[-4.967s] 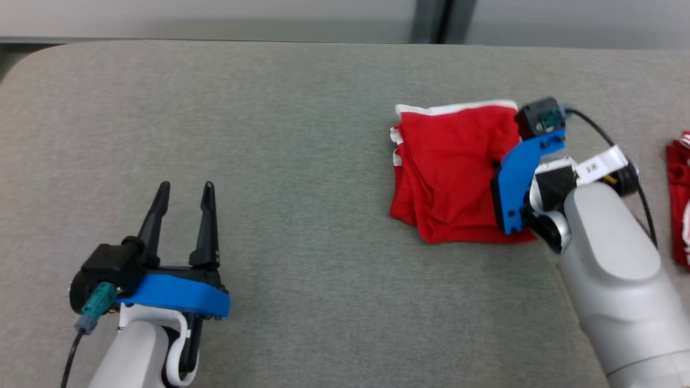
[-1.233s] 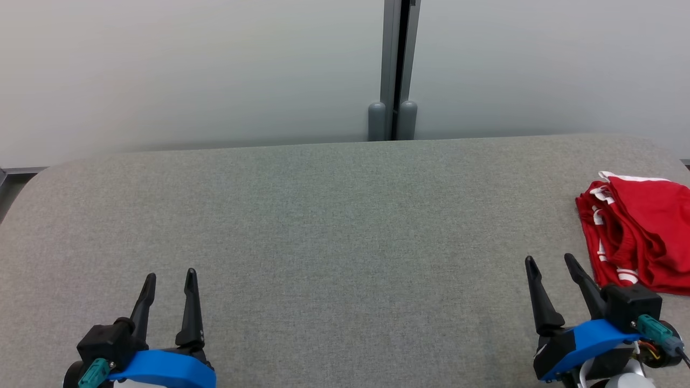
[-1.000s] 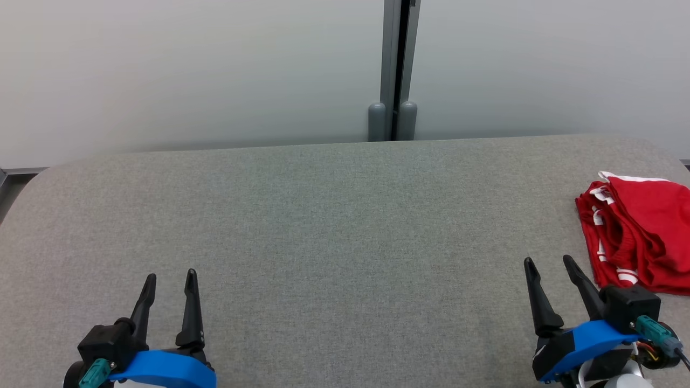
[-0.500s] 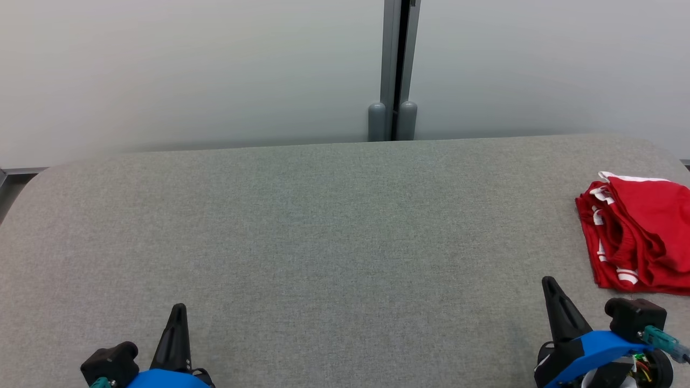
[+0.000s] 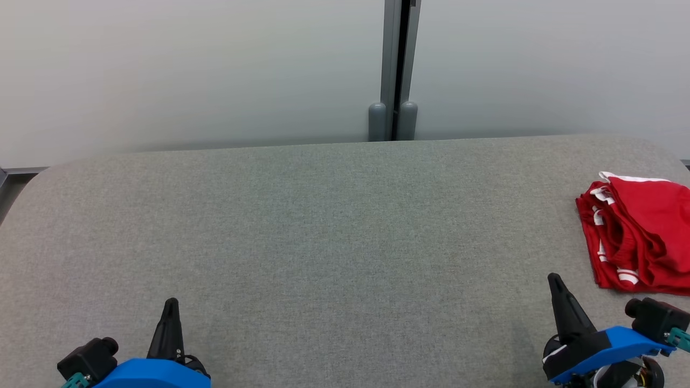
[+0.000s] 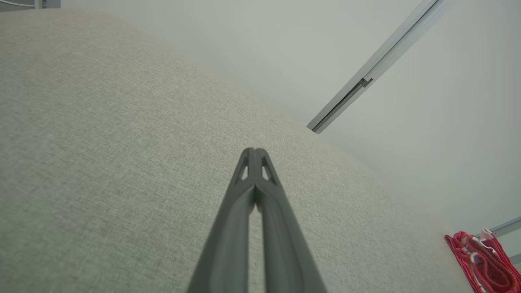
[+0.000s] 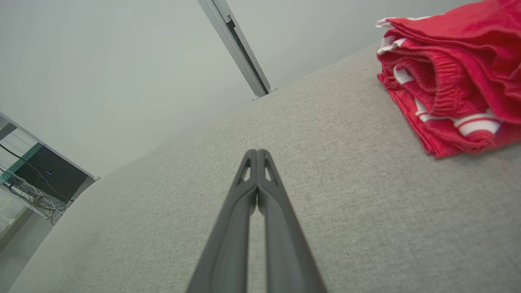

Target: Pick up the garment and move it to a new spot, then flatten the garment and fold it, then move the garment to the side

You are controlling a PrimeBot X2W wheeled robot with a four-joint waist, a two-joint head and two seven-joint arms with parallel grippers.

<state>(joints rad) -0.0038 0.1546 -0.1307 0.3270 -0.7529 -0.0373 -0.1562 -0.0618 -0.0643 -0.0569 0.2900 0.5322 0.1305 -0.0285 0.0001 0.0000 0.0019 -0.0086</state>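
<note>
Left gripper (image 5: 171, 303) closed, empty, near left | right gripper (image 5: 554, 279) closed, empty, near right | folded red garment (image 5: 641, 231) at right edge, just beyond right gripper, apart | grey surface (image 5: 323, 226) open between grippers

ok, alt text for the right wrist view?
The right gripper points up the middle of the frame, shut and empty, over a grey fabric table. A folded red garment with white trim lies on the table at the upper right, apart from the gripper. A pale wall stands behind.
</note>
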